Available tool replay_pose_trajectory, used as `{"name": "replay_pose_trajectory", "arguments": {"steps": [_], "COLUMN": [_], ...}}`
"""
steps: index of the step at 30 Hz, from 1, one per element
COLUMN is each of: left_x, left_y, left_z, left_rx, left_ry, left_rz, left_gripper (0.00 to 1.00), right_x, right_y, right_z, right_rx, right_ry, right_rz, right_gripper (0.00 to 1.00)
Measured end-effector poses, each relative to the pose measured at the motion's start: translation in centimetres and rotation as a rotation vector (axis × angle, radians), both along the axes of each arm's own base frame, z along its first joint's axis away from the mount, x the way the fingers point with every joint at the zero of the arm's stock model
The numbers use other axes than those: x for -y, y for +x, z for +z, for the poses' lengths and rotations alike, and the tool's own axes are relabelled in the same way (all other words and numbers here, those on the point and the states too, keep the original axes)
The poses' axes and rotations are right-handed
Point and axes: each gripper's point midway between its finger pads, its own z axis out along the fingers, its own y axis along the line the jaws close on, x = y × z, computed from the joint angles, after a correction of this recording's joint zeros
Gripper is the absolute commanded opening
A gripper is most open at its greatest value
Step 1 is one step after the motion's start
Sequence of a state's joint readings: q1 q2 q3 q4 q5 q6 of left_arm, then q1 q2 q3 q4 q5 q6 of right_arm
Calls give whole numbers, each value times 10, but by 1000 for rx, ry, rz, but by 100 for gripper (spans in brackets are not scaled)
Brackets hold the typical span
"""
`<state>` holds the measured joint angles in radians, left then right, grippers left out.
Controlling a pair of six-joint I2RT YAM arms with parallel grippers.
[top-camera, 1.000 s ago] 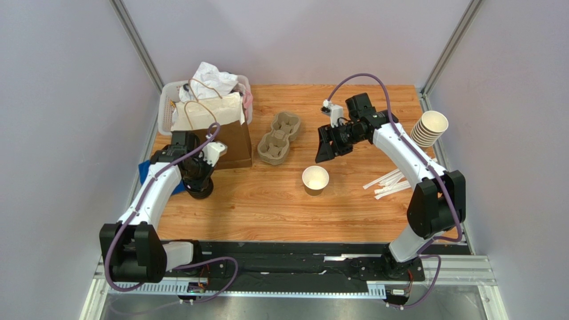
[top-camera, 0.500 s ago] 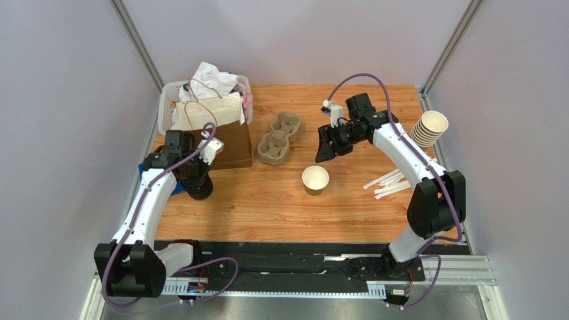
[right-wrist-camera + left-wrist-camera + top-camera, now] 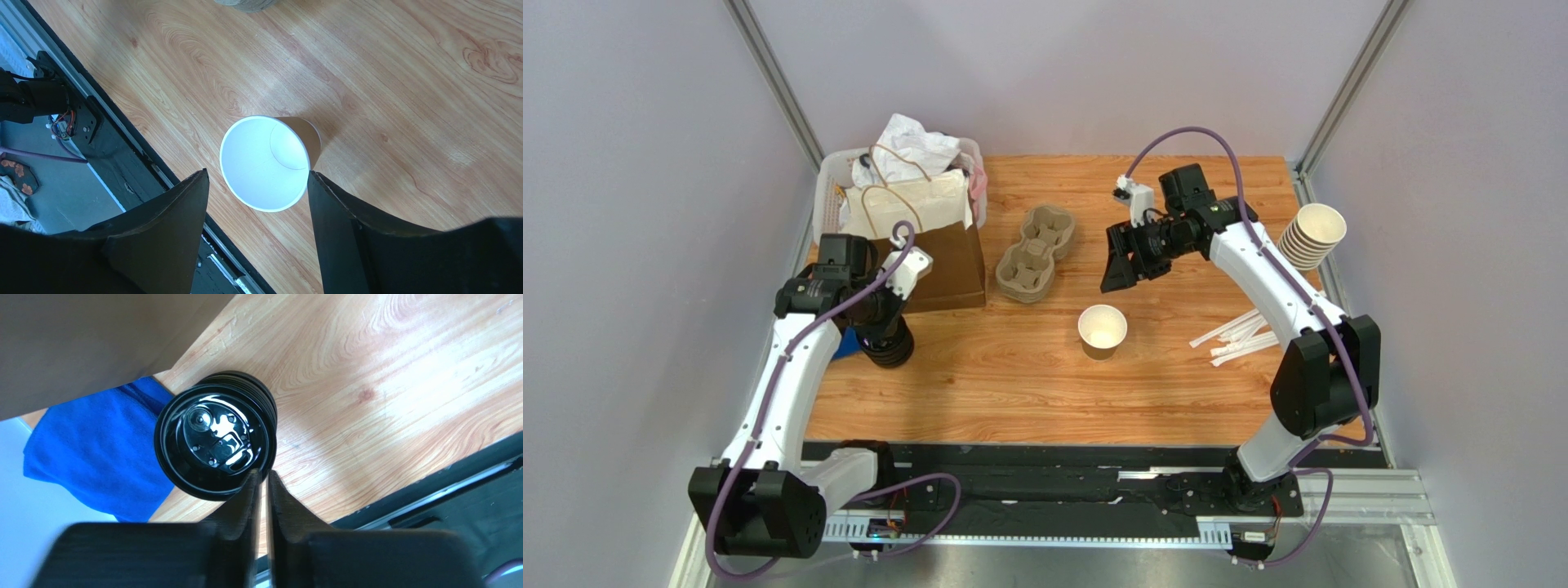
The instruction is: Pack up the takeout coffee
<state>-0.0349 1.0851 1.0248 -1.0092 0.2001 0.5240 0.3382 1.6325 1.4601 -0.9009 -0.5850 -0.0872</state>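
**Lidless cup stands mid-table**

From above, the paper cup (image 3: 1102, 328) stands upright, empty and lidless. The cup carrier (image 3: 1035, 252) has bare wells. The left arm (image 3: 787, 374) has lifted its gripper since a second ago.

Left wrist: the left gripper (image 3: 259, 478) has its fingers nearly together at the rim of the lid stack (image 3: 215, 441); I can't tell if they pinch it.

Right wrist: the right gripper (image 3: 256, 174) is spread wide above the cup.
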Motion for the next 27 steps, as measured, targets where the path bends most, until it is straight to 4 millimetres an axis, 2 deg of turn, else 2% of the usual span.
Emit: {"name": "replay_pose_trajectory", "arguments": {"steps": [2,5,16,27], "left_x": [1,2,4,4], "left_y": [-1,-1,11,18], "left_z": [-1,-3,-29,-48], "left_rx": [-7,-14,-84,-119], "left_ry": [2,-1,-4,-7], "left_rz": [-6,-6,4,16], "left_gripper": [41,43,39,39], "right_x": [0,0,0,0], "right_y": [0,0,0,0], "right_z": [0,0,1,1], "right_rx": [1,1,1,1], "right_ry": [1,1,1,1], "right_rz": [0,0,0,0], "right_gripper": [66,66,66,66]}}
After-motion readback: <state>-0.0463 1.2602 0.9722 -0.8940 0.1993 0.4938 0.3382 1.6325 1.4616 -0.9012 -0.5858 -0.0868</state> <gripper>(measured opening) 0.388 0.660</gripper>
